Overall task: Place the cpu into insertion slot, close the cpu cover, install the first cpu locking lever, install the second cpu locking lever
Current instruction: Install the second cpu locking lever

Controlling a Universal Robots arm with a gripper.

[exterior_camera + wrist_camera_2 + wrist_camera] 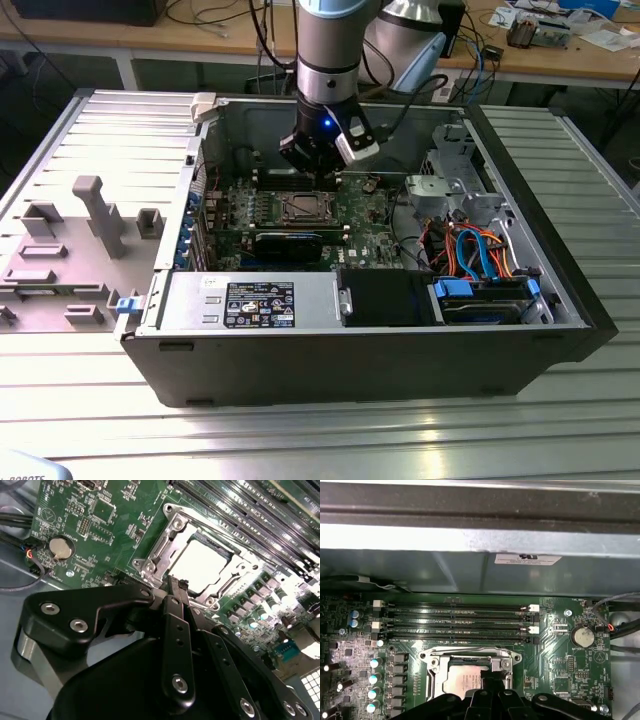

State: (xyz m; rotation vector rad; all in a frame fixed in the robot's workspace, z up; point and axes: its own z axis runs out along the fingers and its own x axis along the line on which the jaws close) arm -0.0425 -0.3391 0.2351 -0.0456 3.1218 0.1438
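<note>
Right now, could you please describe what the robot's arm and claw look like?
In the exterior view the arm is a grey cylinder with a pale blue band near the top and a black wrist section carrying a small blue light. A silver-grey box is mounted beside the wrist, and dark cables trail behind it. The claw is matte black, built of flat linkage bars joined by round silver screws, narrowing to slim fingers.

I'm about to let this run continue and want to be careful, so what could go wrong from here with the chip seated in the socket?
1. The end effector hovers above the cpu cover over the cpu; pressing off-centre might scrape the frame.
2. The memory slots run right beside the insertion slot; sideways drift could strike them.
3. The coin battery and nearby cables could snag.
</note>
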